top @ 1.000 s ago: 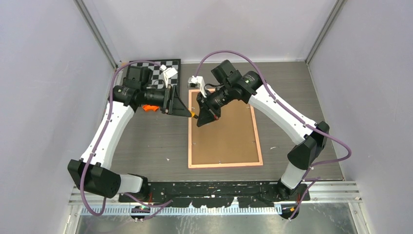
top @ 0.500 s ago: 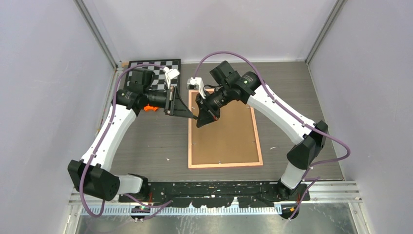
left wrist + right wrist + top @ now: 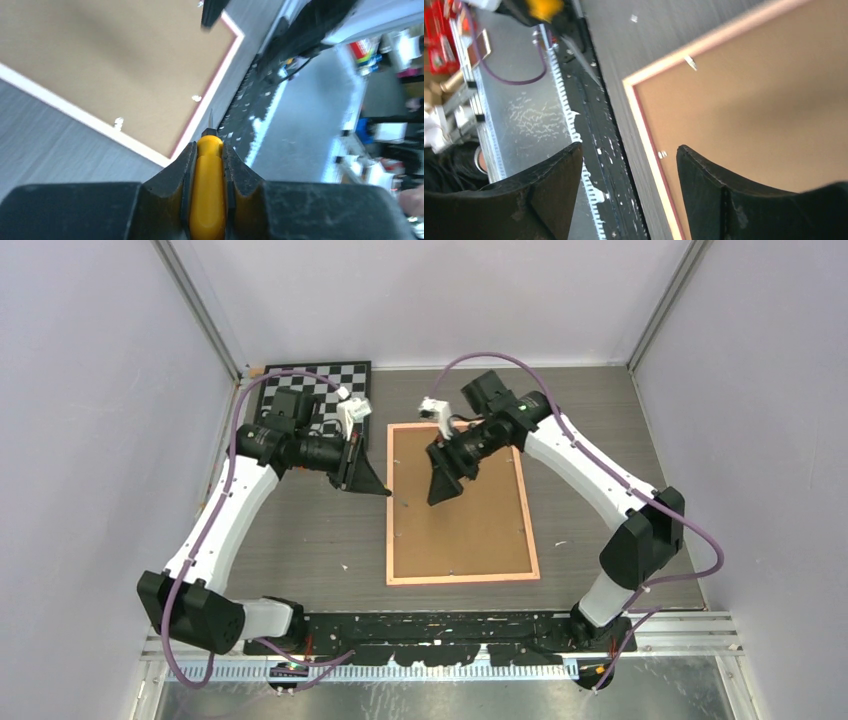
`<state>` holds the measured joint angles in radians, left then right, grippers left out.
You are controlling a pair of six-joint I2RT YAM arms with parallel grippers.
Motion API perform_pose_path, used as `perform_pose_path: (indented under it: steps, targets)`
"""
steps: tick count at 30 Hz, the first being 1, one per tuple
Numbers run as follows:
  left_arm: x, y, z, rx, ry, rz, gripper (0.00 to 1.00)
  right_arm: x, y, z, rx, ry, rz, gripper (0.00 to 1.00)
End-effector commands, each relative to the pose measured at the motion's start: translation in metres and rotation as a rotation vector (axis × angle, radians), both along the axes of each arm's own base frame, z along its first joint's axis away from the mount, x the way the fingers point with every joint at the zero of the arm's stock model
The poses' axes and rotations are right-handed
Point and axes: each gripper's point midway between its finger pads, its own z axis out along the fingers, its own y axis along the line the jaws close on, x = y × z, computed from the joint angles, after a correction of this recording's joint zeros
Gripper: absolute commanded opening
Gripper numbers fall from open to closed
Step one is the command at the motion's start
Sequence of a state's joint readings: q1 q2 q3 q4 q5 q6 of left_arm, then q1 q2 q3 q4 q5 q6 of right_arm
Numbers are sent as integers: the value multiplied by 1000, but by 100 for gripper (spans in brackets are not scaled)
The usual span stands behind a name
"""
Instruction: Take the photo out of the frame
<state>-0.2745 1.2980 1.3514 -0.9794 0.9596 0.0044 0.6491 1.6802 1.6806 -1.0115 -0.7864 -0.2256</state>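
Note:
The frame (image 3: 470, 530) lies face down on the table, brown back up inside a thin pink border; the photo is hidden under it. Small metal clips (image 3: 118, 121) sit along its edge. My left gripper (image 3: 384, 489) hovers just left of the frame's upper left side, shut on a yellow-handled screwdriver (image 3: 207, 190) whose thin blade pokes out past the fingertips. My right gripper (image 3: 438, 496) hangs open over the upper part of the brown back with nothing between its fingers. In the right wrist view the frame (image 3: 749, 100) runs under the right-hand finger.
A black-and-white chessboard (image 3: 320, 380) lies at the back left, partly under the left arm. Small white scraps (image 3: 345, 566) dot the grey table. Purple walls close in both sides, and the black base rail (image 3: 440, 625) runs along the near edge.
The right gripper has opened, let go of the screwdriver and drawn back to the right. The left gripper has shut on the yellow handle and sunk slightly with it.

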Motion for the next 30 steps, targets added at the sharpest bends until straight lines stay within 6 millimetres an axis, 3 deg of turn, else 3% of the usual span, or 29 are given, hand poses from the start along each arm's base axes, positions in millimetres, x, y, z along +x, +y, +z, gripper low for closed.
perform_pose_path:
  steps: [1,7,10,14,18,22,26,30]
  targets:
    - [-8,21,-36,225,-203,-88,0,36,-54,-14,-16,44,-230,75]
    - [-15,12,-80,444,-357,-183,0,80,-145,-70,-225,36,-570,76]
    - [-12,6,-91,524,-435,-203,0,82,-180,-95,-350,43,-677,79]
    - [-9,2,-106,629,-508,-222,0,75,-203,-123,-445,80,-728,79]
    - [-12,-6,-120,691,-554,-269,0,65,-210,-143,-497,121,-712,79]
    - [-14,-12,-128,703,-567,-291,0,49,-205,-146,-482,153,-623,78]
    - [-9,-14,-131,716,-576,-285,0,20,-176,-126,-335,140,-451,77]
    - [-7,-16,-129,709,-557,-257,0,-11,-149,-115,-282,8,-258,77]
